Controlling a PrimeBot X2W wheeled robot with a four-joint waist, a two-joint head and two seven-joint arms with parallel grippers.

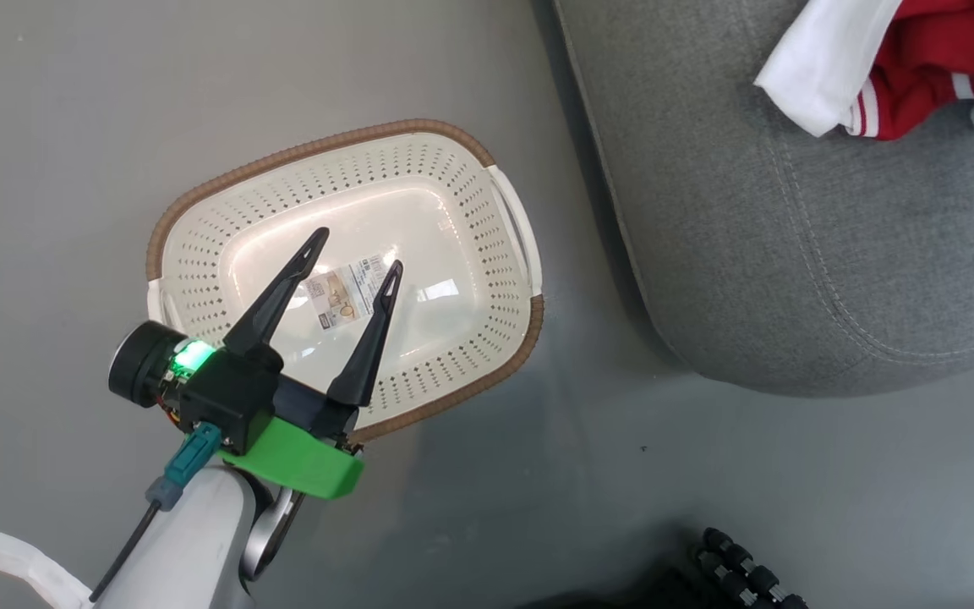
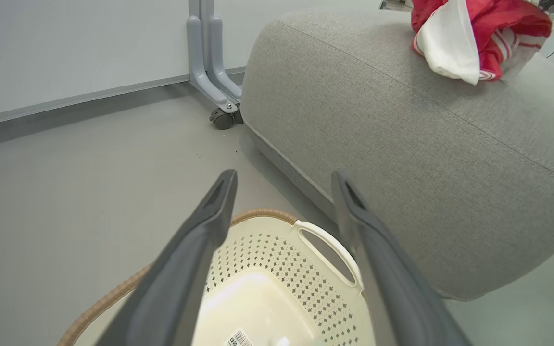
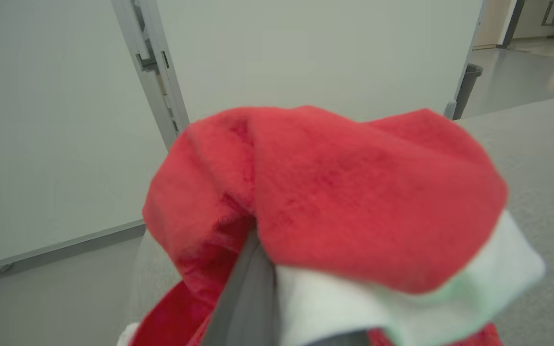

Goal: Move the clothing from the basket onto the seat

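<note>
1. While my left claw (image 1: 359,249) hangs spread wide above the cream basket (image 1: 470,245) on the floor (image 1: 73,127), its fingers (image 1: 276,296) frame the label (image 1: 350,292) inside.
2. My right claw (image 3: 258,240) is clamped on the red-and-white clothing (image 1: 918,68).
3. That clothing is over the grey seat (image 1: 791,237), which stands just beside the basket.

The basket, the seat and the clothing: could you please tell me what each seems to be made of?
The basket looks like moulded cream plastic: a glossy floor with glare and punched holes in the walls. Its brown rim looks woven, possibly imitation. The seat appears to be matte grey woven upholstery with a stitched seam. The clothing looks like soft, fleecy red fabric with white panels.
</note>
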